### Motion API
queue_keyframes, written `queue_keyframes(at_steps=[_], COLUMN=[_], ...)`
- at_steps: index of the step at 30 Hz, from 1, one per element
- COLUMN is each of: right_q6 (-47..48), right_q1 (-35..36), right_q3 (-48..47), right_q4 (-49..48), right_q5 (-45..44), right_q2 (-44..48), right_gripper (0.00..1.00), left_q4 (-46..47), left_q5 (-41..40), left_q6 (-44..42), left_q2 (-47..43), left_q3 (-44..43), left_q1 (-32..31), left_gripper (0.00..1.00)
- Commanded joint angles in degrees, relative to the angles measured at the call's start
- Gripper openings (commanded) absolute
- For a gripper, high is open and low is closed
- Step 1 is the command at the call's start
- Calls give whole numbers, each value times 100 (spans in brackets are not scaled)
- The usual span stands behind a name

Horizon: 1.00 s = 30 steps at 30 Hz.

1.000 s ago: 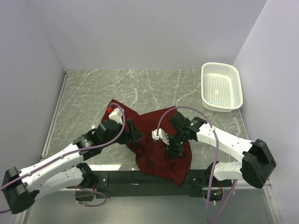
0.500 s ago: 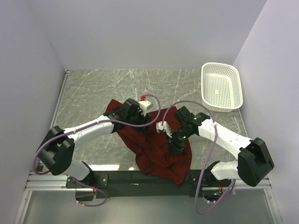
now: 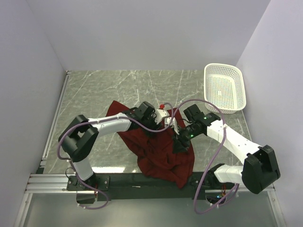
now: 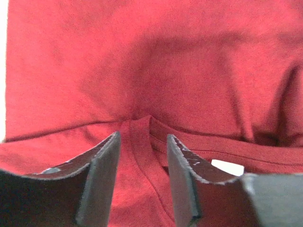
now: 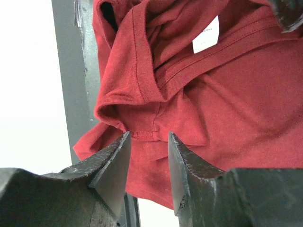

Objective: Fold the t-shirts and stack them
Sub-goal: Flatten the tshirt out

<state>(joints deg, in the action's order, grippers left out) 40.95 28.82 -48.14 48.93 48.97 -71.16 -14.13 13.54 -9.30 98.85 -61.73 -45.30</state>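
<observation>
Maroon t-shirt [image 3: 161, 161] lies crumpled on the desk [image 3: 94, 90], near edge drooping over the front rail. Left hand [image 3: 152, 131] down on the cloth at the collar, half open, collar ridge rising between the fingers [image 4: 102, 175], not pinched; white tag [image 4: 227, 166] just right of that hand. Right hand [image 3: 180, 143] close beside the left hand, above the shirt, jaws partway apart with a sleeve hem fold at the tips [image 5: 149, 135], can't tell if it grips. White basket [image 3: 222, 110] well beyond the right hand
</observation>
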Motion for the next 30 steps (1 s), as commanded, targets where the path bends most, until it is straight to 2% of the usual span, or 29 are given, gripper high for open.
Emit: queue_keyframes(at_steps=[1, 6, 9, 12, 14, 15, 18, 27, 30], right_q6=[106, 115, 115, 106, 97, 106, 176, -376, -438], right_q1=[-16, -17, -17, -17, -17, -17, 53, 1353, 1390], right_q3=[-240, -231, -240, -240, -231, -231, -179, -116, -248], right_q4=[20, 29, 29, 20, 3, 3, -23, -498, -463], right_q5=[174, 192, 201, 201, 201, 209, 288, -177, -37], right_q2=[111, 102, 84, 58, 32, 14, -4, -486, -680], right_gripper=[45, 45, 45, 45, 45, 45, 45, 46, 56], left_q4=[-2, 139, 69, 103, 156, 208, 375, 1263, 1378], left_q5=[-465, -800, -976, -1108, -1125, -1126, -1292, -1336, -1502], left_q6=[15, 191, 262, 314, 367, 428, 709, 2651, 2959], left_q2=[196, 223, 371, 425, 407, 390, 119, -1278, -1744], left_q3=[-181, -119, -207, -172, -102, -67, 91, 1224, 1559], left_q1=[-111, -137, -198, -286, -295, -295, -287, -137, -137], left_gripper=[48, 42, 32, 29, 22, 15, 0, 1, 1])
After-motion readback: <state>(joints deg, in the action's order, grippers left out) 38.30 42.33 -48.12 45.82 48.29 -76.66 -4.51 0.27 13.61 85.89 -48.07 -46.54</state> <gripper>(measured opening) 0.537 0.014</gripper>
